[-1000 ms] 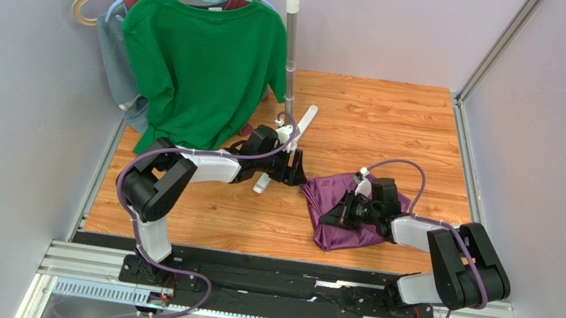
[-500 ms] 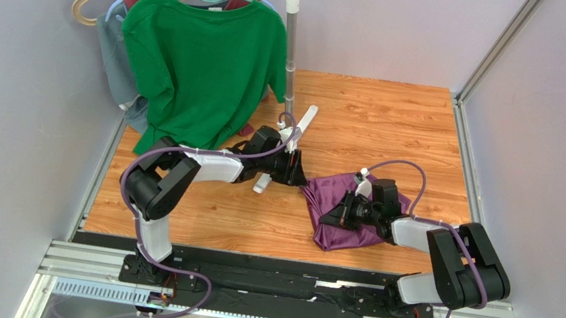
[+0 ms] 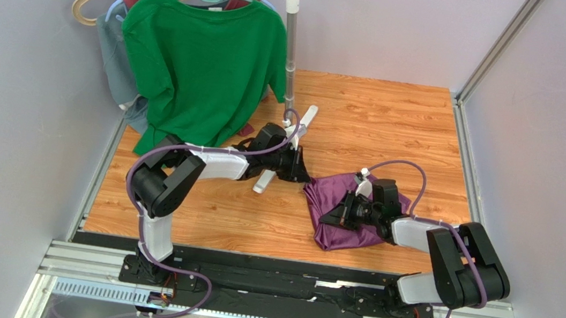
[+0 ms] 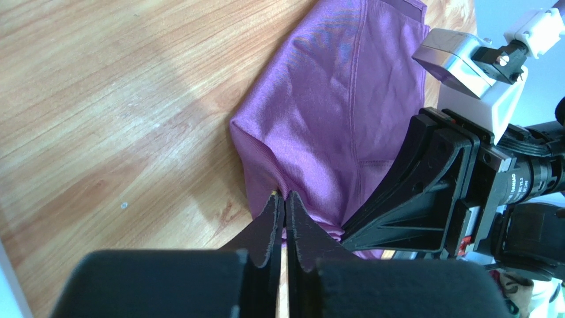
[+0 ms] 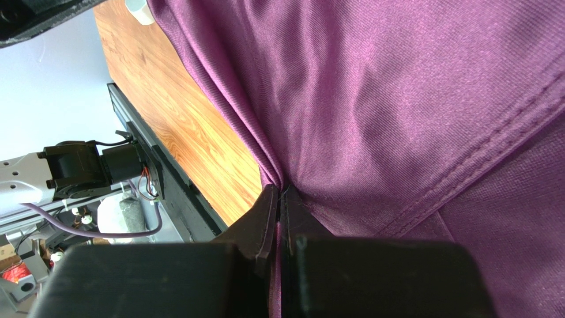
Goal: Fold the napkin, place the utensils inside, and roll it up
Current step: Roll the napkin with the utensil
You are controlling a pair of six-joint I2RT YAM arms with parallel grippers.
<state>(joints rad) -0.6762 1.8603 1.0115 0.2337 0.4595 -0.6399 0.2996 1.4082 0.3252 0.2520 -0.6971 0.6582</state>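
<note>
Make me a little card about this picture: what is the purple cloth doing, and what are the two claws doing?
napkin: purple, bunched up on the wooden table, not folded flat
left gripper: closed at the napkin's left edge, seems to pinch it
right gripper: closed on a fold of the napkin
spoon: none in view
behind: green shirt hanging up
</note>
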